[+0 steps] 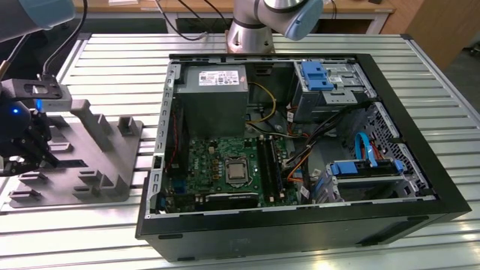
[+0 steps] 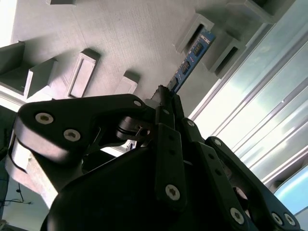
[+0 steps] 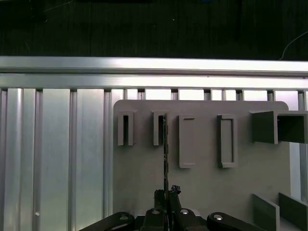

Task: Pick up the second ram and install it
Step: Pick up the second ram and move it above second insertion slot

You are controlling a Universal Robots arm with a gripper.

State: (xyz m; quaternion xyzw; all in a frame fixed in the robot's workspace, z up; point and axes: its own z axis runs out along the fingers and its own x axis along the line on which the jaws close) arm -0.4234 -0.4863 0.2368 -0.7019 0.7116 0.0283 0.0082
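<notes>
The second ram (image 2: 189, 61) is a thin, flat stick with chips on a blue face. In the first wrist view the second ram (image 3: 165, 156) is edge-on, a dark line running from my fingers to a slot in the grey slotted plate (image 3: 202, 192). My gripper (image 2: 167, 94) is shut on the near end of the stick, and the far end sits at the slot block. In the exterior view my gripper (image 1: 19, 162) hangs over the grey plate (image 1: 98, 169) at that view's left, apart from the open computer case (image 1: 420, 185).
Inside the case lie a green motherboard (image 1: 225, 169), a grey power supply box (image 1: 213, 101), blue drive brackets (image 1: 315, 76) and loose cables (image 1: 360, 149). The slotted aluminium table (image 1: 442, 90) surrounds both. Upright posts (image 1: 94, 121) rise from the plate beside my gripper.
</notes>
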